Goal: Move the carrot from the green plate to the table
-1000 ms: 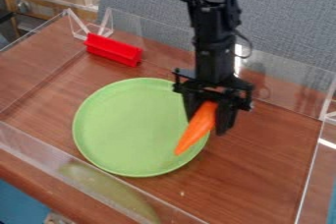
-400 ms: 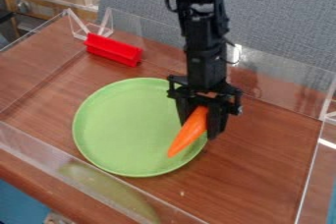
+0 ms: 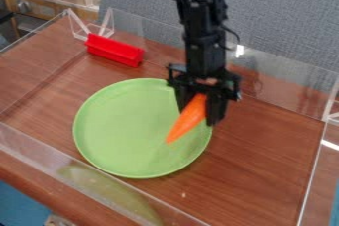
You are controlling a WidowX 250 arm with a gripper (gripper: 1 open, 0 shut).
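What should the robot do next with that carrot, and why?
Probably swing the carrot sideways, past the rim of the green plate, before lowering it: the hand appears to grip its upper end, while its tip still points over the plate, and the table lies just beyond.

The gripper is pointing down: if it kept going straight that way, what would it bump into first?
Probably the right part of the green plate, with the carrot at the gripper arriving first; depth is unclear.
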